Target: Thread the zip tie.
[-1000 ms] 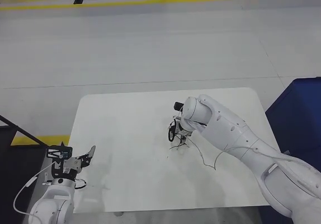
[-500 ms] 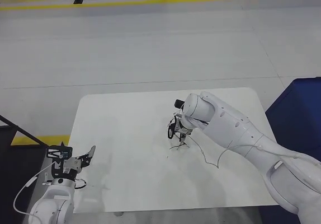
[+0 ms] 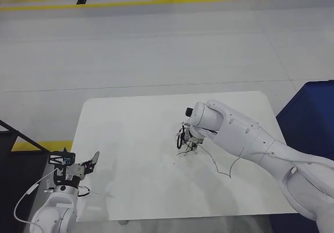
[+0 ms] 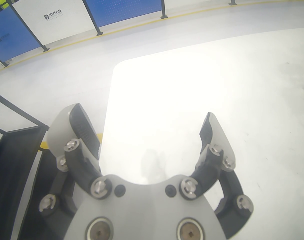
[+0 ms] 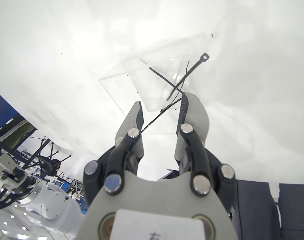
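Thin black zip ties [image 5: 192, 67] lie crossed on a clear plastic sleeve [image 5: 122, 81] on the white table [image 3: 132, 128]. One tie's square head [image 5: 204, 56] points away from my right gripper [image 5: 160, 101]. That gripper is open just over the ties, and one black strand [image 5: 157, 119] runs across the gap between its fingers. In the top view the right gripper [image 3: 184, 143] is near the table's middle, with the ties [image 3: 186, 152] just in front of it. My left gripper [image 4: 143, 112] is open and holds nothing, by the table's front left corner [image 3: 91, 160].
A dark blue barrier [image 3: 324, 116] stands off the table's right side. A black frame [image 3: 10, 131] runs past the left edge. A thin cable [image 3: 225, 166] hangs from the right arm over the table.
The right arm's upper part has shifted a little to the right while its gripper stays over the zip ties. The left arm has not moved.
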### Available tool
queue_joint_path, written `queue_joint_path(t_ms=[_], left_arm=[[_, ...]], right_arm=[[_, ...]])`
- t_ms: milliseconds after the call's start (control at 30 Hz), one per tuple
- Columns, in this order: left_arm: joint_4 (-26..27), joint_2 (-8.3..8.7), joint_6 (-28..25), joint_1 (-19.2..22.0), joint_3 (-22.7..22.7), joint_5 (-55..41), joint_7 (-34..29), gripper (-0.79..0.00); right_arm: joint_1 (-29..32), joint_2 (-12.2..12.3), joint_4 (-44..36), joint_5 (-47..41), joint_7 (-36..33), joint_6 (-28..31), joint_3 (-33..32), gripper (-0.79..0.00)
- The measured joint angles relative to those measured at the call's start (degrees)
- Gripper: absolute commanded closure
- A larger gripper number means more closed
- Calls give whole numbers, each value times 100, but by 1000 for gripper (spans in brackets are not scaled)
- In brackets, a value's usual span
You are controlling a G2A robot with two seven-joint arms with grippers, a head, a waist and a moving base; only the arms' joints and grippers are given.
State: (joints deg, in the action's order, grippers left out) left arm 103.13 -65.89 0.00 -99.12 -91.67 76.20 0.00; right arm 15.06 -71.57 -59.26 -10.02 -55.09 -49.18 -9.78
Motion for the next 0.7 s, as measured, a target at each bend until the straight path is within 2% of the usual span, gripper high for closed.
queue_joint_path(t_ms=[367, 600, 700], left_arm=[[0, 0, 0, 0, 0, 0, 0, -785], [0, 0, 0, 0, 0, 0, 0, -785], [0, 0, 0, 0, 0, 0, 0, -785]], right_arm=[[15, -142, 209, 140, 67, -69, 3, -252], [63, -316, 458, 390, 89, -91, 3, -252], [76, -399, 575, 484, 90, -92, 3, -228]])
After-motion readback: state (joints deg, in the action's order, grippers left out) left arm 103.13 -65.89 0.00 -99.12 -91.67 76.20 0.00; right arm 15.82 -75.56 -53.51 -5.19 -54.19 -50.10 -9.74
